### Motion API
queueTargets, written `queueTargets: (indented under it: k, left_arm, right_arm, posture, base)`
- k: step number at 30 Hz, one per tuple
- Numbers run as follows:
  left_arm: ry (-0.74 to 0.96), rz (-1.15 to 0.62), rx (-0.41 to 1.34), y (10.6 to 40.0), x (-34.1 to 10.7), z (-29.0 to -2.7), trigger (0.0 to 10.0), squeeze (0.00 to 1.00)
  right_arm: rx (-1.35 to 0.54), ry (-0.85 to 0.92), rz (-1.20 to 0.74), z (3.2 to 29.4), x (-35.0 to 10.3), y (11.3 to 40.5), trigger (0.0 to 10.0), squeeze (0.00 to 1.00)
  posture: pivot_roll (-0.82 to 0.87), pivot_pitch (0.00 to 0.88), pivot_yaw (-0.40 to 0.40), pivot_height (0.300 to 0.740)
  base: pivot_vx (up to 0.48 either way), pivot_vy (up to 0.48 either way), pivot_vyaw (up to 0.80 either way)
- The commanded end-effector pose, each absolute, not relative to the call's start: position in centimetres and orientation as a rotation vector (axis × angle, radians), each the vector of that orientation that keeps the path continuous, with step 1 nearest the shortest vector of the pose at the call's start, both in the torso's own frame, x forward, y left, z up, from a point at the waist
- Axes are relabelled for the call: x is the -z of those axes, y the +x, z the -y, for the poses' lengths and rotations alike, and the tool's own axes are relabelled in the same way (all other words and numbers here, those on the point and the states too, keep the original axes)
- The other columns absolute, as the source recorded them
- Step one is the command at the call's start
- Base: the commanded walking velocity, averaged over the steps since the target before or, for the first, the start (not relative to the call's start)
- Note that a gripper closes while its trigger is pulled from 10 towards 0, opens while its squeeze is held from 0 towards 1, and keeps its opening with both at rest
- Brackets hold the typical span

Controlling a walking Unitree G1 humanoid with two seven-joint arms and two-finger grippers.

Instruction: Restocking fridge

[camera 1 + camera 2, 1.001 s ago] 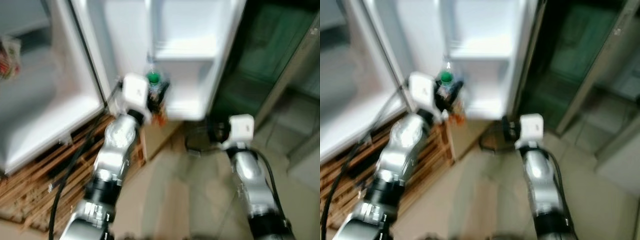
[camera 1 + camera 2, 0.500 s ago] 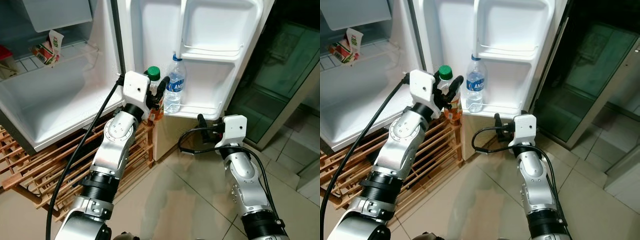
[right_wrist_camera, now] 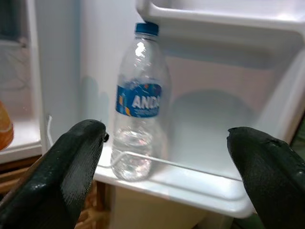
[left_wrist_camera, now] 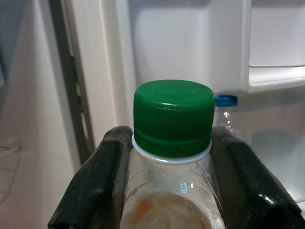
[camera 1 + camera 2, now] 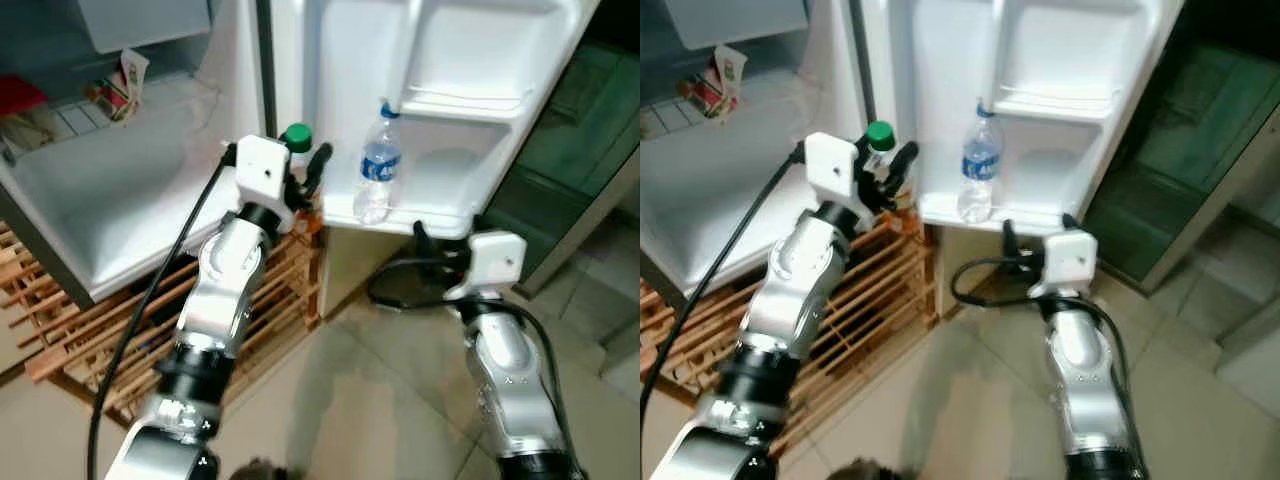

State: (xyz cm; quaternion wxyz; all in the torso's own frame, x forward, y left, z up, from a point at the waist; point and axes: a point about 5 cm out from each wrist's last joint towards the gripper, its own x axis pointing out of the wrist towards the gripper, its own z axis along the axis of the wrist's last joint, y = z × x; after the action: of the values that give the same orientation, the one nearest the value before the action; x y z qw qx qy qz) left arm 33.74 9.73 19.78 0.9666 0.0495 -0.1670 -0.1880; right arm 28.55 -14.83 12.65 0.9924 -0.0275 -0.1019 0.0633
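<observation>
Green-capped bottle [image 4: 172,143] — upright, clamped at the neck by the left gripper [image 5: 300,180]; door shelf [image 5: 440,215] lies just right and far of it; water bottle [image 5: 979,175] stands there upright; right gripper [image 3: 167,167] — spread wide, empty, near below the shelf.

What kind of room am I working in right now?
Probably a home kitchen or pantry corner: an open white fridge, its door shelf holding a water bottle, tiled floor, and a wooden slatted rack underneath.
</observation>
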Motion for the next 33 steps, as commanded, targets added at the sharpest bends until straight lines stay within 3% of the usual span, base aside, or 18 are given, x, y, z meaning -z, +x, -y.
queueTargets:
  k: [1, 5, 13, 28, 33]
  left_arm:
    - [0.118, 0.442, 0.433, 33.4, -21.9, -8.2, 10.0, 0.0]
    - [0.123, 0.455, 0.436, 33.4, -22.2, -8.1, 10.0, 0.0]
    - [0.1, 0.427, 0.473, 33.4, -21.7, -7.0, 10.0, 0.0]
    - [0.084, 0.358, 0.453, 34.0, -20.7, -6.9, 10.0, 0.0]
    - [0.064, 0.337, 0.445, 34.2, -20.4, -7.1, 10.0, 0.0]
  right_arm:
    - [-0.108, -0.068, 0.202, 15.3, -12.9, 28.8, 10.0, 0.0]
    - [-0.125, -0.082, 0.205, 15.0, -13.2, 28.6, 10.0, 0.0]
    - [-0.124, -0.08, 0.196, 14.9, -13.1, 28.6, 10.0, 0.0]
    - [-0.11, -0.075, 0.171, 15.4, -12.9, 29.3, 10.0, 0.0]
    - [-0.123, -0.072, 0.161, 15.1, -12.7, 29.2, 10.0, 0.0]
  posture:
    - [-0.08, 0.0, 0.003, 0.74]
    - [-0.08, 0.0, 0.006, 0.74]
    - [-0.08, 0.0, 0.009, 0.74]
    - [-0.09, 0.0, 0.01, 0.74]
    - [-0.09, 0.0, 0.01, 0.74]
  base:
    - [0.0, 0.454, 0.0]
    - [0.135, 0.422, 0.0]
    - [0.0, 0.0, 0.0]
    - [0.29, -0.379, 0.0]
    - [0.0, 0.0, 0.0]
